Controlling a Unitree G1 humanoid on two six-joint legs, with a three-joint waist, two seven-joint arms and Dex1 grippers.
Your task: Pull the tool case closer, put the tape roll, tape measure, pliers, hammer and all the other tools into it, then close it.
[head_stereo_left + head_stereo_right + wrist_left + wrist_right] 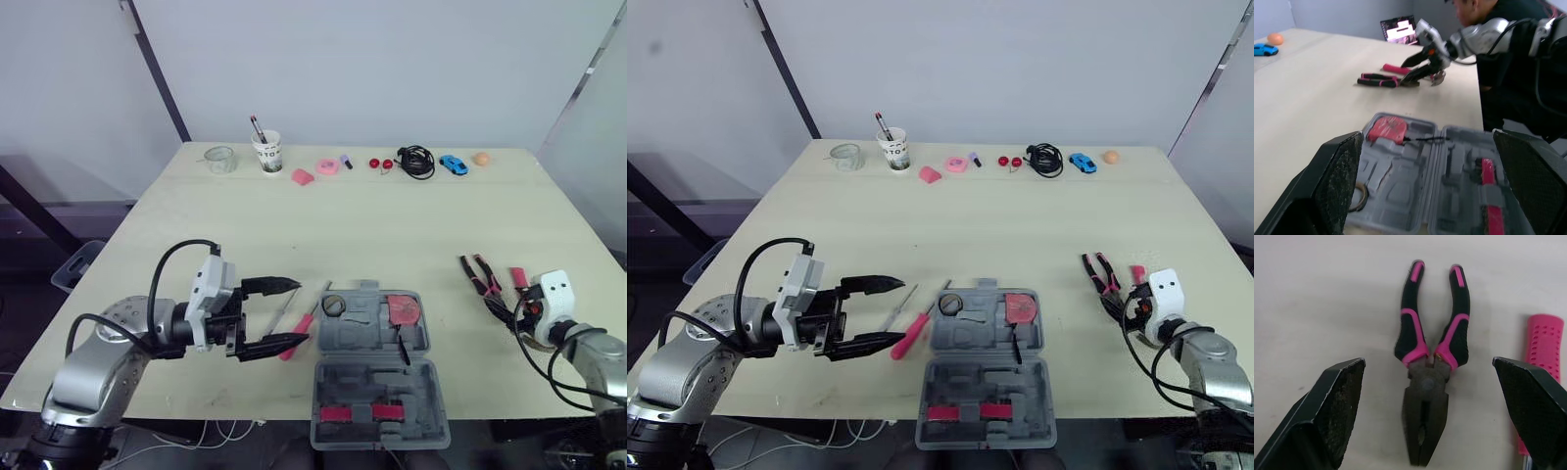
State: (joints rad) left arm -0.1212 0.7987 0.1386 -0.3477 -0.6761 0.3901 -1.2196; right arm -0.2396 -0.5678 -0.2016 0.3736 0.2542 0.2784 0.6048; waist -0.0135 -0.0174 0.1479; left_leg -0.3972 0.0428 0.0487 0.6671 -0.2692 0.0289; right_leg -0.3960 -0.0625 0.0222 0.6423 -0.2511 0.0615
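Observation:
The grey tool case (377,367) lies open at the near table edge, holding a pink tape measure (403,310) and a tape roll (334,305). Just left of it lie a pink-handled screwdriver (297,333) and a thin grey tool (279,313). My left gripper (297,313) hovers open over these two, its tips pointing at the case. At the right, black-and-pink pliers (1427,382) lie flat between the wide-open fingers of my right gripper (505,311). The hammer's pink handle (1542,347) lies beside the pliers.
Along the far edge stand a glass (219,159), a paper cup with pens (266,152), pink bits (303,176), a black cable (416,162), a blue toy car (453,164) and an orange ball (481,158). A person in dark clothing (1518,73) is beyond the right table edge.

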